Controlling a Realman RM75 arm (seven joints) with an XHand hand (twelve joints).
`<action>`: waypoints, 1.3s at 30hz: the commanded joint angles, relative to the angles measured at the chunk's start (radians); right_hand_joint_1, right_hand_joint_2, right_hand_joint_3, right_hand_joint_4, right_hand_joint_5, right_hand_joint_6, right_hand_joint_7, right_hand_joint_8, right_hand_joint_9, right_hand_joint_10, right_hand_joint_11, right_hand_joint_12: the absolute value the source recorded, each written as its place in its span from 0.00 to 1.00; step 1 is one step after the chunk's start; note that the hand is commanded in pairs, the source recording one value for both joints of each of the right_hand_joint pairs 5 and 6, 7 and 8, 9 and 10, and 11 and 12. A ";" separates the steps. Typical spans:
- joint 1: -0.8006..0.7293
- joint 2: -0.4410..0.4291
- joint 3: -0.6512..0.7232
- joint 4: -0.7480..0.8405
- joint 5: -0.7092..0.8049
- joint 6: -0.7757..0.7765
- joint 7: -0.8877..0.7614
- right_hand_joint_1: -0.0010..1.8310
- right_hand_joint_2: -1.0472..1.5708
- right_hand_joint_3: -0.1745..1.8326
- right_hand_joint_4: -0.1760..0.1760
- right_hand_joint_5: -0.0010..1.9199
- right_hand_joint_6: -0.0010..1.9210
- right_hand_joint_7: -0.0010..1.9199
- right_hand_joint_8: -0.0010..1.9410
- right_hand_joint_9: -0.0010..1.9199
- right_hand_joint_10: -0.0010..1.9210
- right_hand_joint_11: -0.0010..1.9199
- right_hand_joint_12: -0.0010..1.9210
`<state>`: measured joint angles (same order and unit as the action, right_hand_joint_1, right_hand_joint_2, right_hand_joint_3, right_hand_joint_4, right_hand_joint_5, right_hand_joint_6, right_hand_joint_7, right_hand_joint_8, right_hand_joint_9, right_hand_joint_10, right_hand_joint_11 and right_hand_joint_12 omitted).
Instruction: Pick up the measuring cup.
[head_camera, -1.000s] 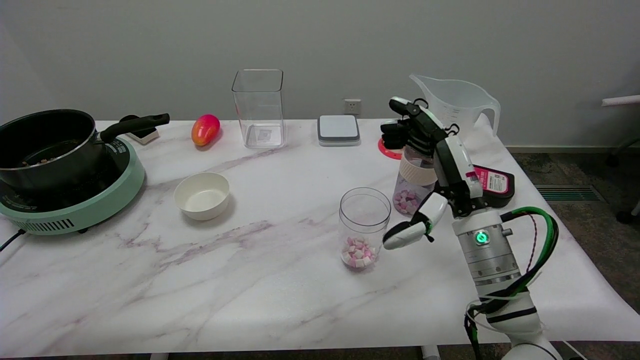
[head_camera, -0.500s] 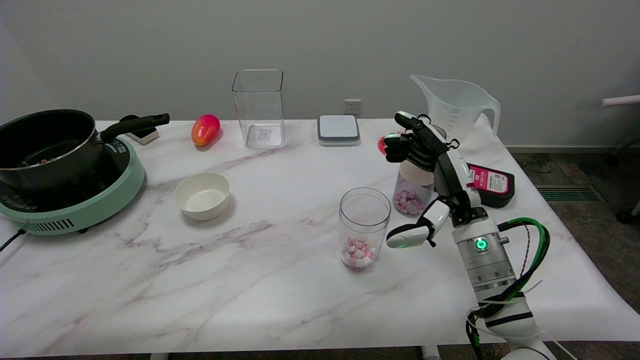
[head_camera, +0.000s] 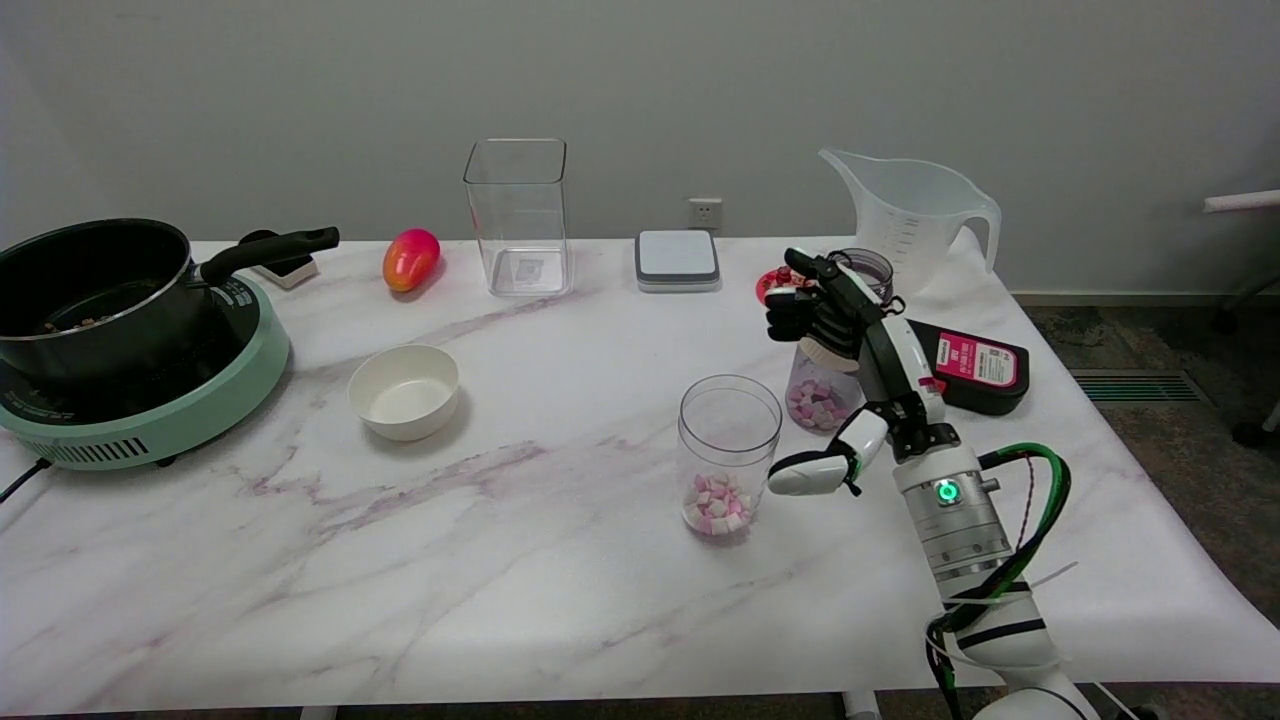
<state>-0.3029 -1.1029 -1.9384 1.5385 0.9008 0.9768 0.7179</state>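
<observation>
the clear measuring cup (head_camera: 915, 215) stands untouched at the frame's upper right. the right hand (head_camera: 860, 340) hangs lower left of it, over a candy jar (head_camera: 822, 385), fingers spread, holding nothing. step in hand: approach; next, probably reach to the cup's handle.

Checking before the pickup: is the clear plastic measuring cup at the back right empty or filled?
Empty: the clear plastic measuring cup stands upright, and its see-through wall shows nothing inside.

The right hand (head_camera: 850, 345) masks most of the candy jar (head_camera: 818, 392) behind it (contact between them cannot be told), the red disc (head_camera: 771, 284) shows only partly, and the induction cooker (head_camera: 150, 415) is cropped at left.
</observation>
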 joint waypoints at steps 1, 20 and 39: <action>0.053 -0.045 -0.024 -0.155 -0.044 0.046 0.132 0.60 0.20 0.38 0.50 0.18 0.18 0.33 0.33 0.33 0.33 0.36 0.36; 0.046 -0.109 -0.040 -0.250 -0.161 0.052 0.296 0.63 0.36 0.49 0.50 0.24 0.24 0.37 0.37 0.34 0.34 0.36 0.36; 0.049 -0.154 -0.078 -0.333 -0.210 0.082 0.307 0.63 0.26 0.49 0.50 0.20 0.20 0.34 0.34 0.34 0.34 0.38 0.38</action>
<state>-0.2878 -1.2208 -1.9806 1.2927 0.7438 1.0413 0.9888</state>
